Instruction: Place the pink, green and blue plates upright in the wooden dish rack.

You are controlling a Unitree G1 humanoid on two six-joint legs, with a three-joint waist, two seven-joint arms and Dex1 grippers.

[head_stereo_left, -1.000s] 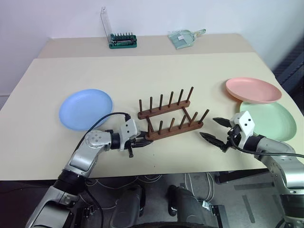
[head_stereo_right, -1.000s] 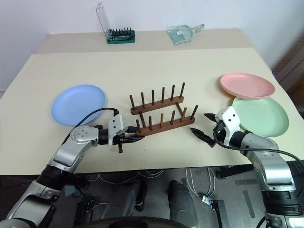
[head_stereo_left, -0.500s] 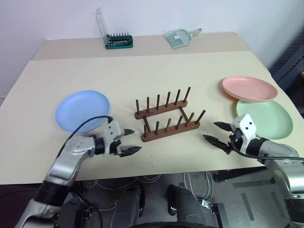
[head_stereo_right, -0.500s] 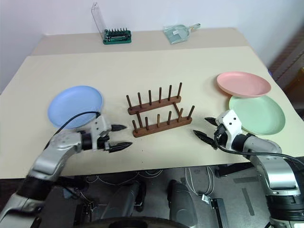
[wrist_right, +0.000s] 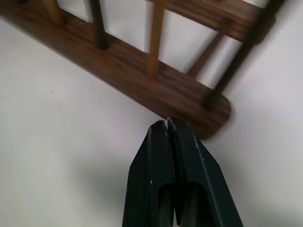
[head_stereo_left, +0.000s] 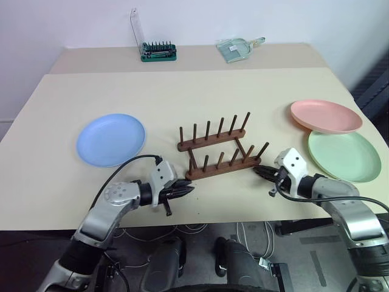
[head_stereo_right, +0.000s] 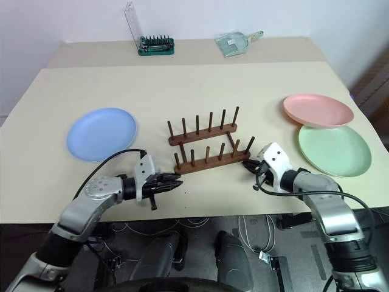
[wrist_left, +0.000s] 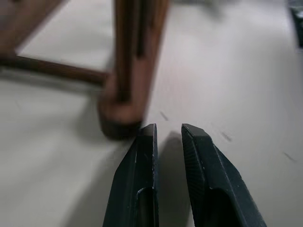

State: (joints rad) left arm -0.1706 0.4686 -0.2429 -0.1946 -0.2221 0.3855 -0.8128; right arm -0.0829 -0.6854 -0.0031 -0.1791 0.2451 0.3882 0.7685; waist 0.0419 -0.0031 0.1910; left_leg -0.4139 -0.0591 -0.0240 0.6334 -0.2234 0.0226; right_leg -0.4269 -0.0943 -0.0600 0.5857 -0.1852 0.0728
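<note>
Fingers: right gripper (head_stereo_right: 250, 166) pinched shut, empty, tip at rack's (head_stereo_right: 206, 145) right end; left gripper (head_stereo_right: 173, 180) nearly closed, empty, tip at its left end | rack's long axis runs between both tips | plates: blue (head_stereo_right: 101, 133) left of rack, pink (head_stereo_right: 317, 109) and green (head_stereo_right: 333, 149) right, flat | right arm nearer pink, green

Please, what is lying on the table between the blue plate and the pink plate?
The wooden dish rack stands between the blue plate and the pink plate, with bare table on either side of it. The left eye view shows this.
</note>
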